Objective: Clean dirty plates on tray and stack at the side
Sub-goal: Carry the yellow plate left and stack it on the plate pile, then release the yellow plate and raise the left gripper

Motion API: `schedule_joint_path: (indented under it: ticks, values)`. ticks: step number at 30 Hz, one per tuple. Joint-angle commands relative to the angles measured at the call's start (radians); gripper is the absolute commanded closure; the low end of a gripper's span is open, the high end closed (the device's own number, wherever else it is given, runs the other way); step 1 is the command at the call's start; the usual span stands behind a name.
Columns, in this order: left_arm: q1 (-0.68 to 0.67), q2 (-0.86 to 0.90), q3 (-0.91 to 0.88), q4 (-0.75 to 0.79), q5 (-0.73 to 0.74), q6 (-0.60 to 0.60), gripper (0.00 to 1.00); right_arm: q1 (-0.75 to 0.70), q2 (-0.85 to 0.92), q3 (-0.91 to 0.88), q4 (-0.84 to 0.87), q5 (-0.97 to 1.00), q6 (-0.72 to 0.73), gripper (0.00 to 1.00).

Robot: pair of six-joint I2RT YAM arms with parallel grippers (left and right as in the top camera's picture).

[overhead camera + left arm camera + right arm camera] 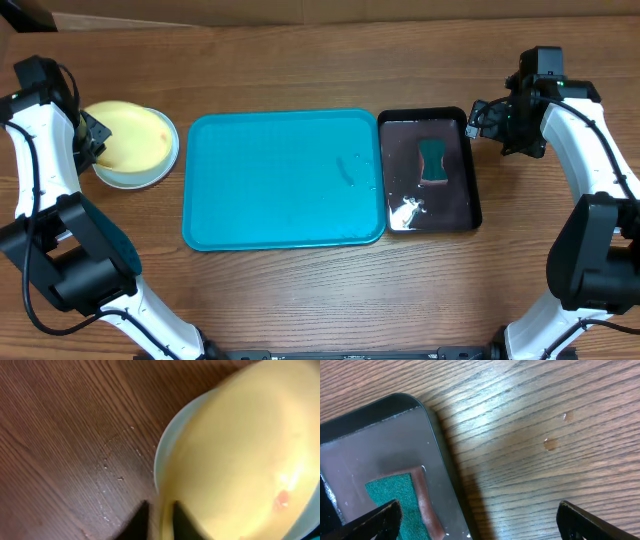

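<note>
- The left gripper (160,512) pinches the near rim of the yellow plate (240,455), one finger on each side of the rim.
- That plate is held tilted over a light blue plate (162,455) on the table (300,70) left of the turquoise tray (280,180) (a reddish smear shows on the yellow one).
- The right gripper (479,510) is spread wide and holds nothing, over the black tray (380,440) edge near the green sponge (395,495).
</note>
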Motion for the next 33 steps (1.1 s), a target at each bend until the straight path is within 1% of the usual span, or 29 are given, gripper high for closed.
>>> schedule_joint_path:
  ticks: [1, 2, 3, 4, 5, 7, 8, 10, 11, 14, 17, 22, 27, 33]
  values:
    - [0.004, 0.005, -0.004, 0.004, 0.029, 0.006, 0.49, 0.003, -0.019, 0.013, 0.006, -0.002, 0.007, 0.00]
    - [0.004, 0.005, -0.004, 0.004, 0.068, 0.028, 0.30, 0.003, -0.019, 0.013, 0.006, -0.002, 0.006, 0.00]
    - [0.003, 0.005, -0.004, 0.007, 0.126, 0.063, 0.15, 0.003, -0.019, 0.013, 0.006, -0.002, 0.007, 0.00]
    - [0.002, 0.005, -0.004, 0.010, 0.186, 0.103, 0.04, 0.003, -0.019, 0.013, 0.006, -0.002, 0.006, 0.00]
    - [0.001, 0.005, -0.004, 0.015, 0.272, 0.159, 0.00, 0.003, -0.019, 0.013, 0.006, -0.002, 0.006, 0.00]
    - [-0.006, 0.005, -0.004, 0.031, 0.481, 0.295, 0.00, 0.003, -0.019, 0.013, 0.006, -0.002, 0.006, 0.00]
    - [-0.012, 0.005, -0.004, 0.036, 0.560, 0.346, 0.00, 0.003, -0.019, 0.013, 0.006, -0.002, 0.006, 0.00]
    - [-0.026, 0.005, -0.004, 0.037, 0.677, 0.404, 0.00, 0.003, -0.019, 0.013, 0.006, -0.002, 0.006, 0.00]
    - [-0.038, 0.005, -0.004, 0.034, 0.708, 0.409, 0.00, 0.003, -0.019, 0.013, 0.006, -0.002, 0.007, 0.00]
    - [-0.078, 0.005, -0.004, 0.021, 0.710, 0.412, 0.00, 0.003, -0.019, 0.013, 0.006, -0.002, 0.006, 0.00]
    - [-0.129, 0.005, -0.004, 0.018, 0.700, 0.447, 0.00, 0.003, -0.019, 0.013, 0.006, -0.002, 0.006, 0.00]
    - [-0.212, 0.005, -0.004, 0.018, 0.600, 0.446, 0.00, 0.003, -0.019, 0.013, 0.006, -0.002, 0.007, 0.00]
    - [-0.249, 0.005, -0.004, 0.018, 0.600, 0.446, 0.00, 0.003, -0.019, 0.013, 0.006, -0.002, 0.006, 0.00]
    - [-0.261, 0.005, -0.004, 0.018, 0.599, 0.446, 0.00, 0.003, -0.019, 0.013, 0.006, -0.002, 0.006, 0.00]
